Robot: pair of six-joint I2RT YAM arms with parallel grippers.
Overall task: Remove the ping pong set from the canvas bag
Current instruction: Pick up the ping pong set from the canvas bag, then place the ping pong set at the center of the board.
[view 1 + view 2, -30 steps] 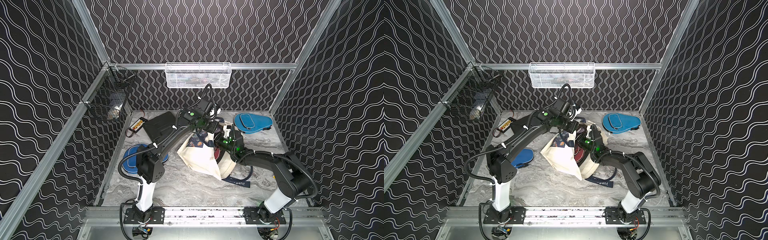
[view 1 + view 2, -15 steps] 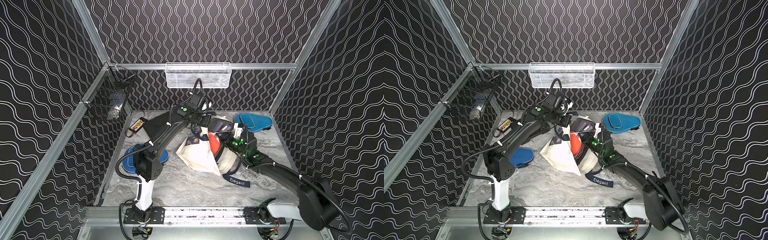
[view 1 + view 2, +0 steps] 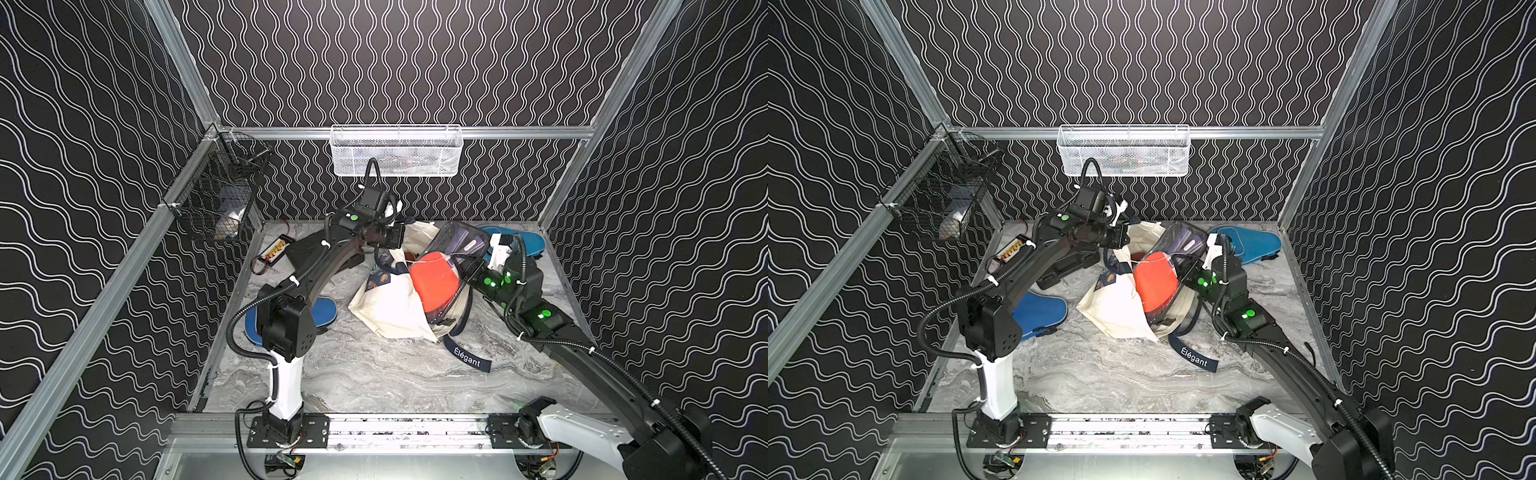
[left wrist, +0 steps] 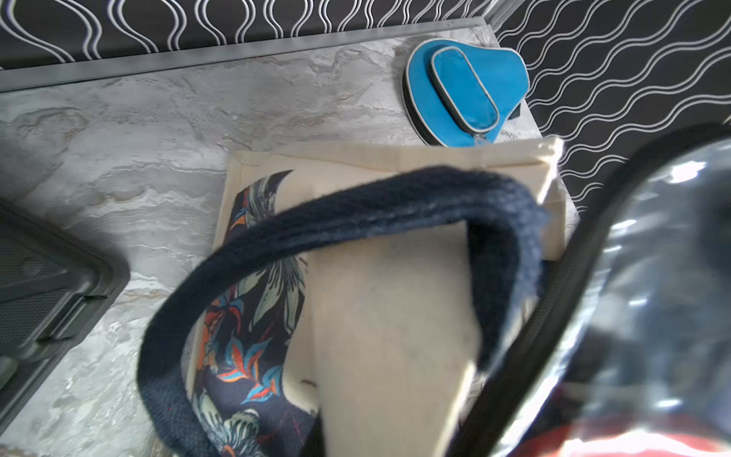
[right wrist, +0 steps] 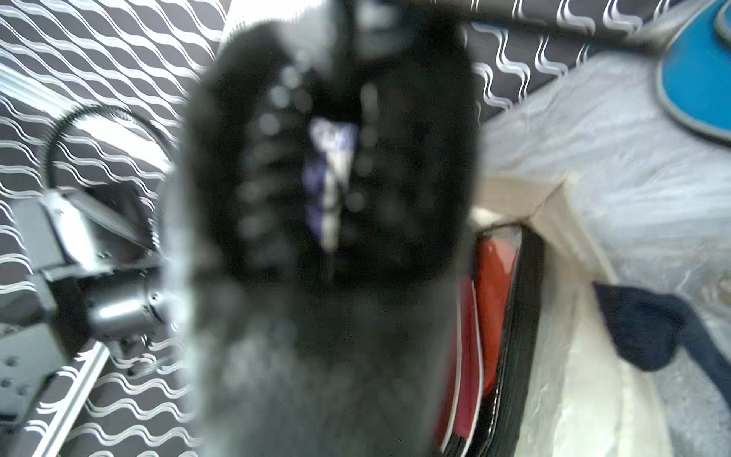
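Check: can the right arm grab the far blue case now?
Probably not yet: right claw is shut on the ping pong set; the blue case itself lies uncovered just beyond it.

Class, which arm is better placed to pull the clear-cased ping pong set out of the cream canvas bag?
Right. Its fingers grip the clear case of red paddles, partly out of the cream canvas bag; the left arm is busy holding the bag's navy handle.

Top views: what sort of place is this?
Most likely a purpose-built robot test cell, not a home. Wave-patterned wall panels in an aluminium frame box in a marble-look tabletop; the left arm and right arm are bolted to a rail at its front; a mesh basket hangs on the frame.
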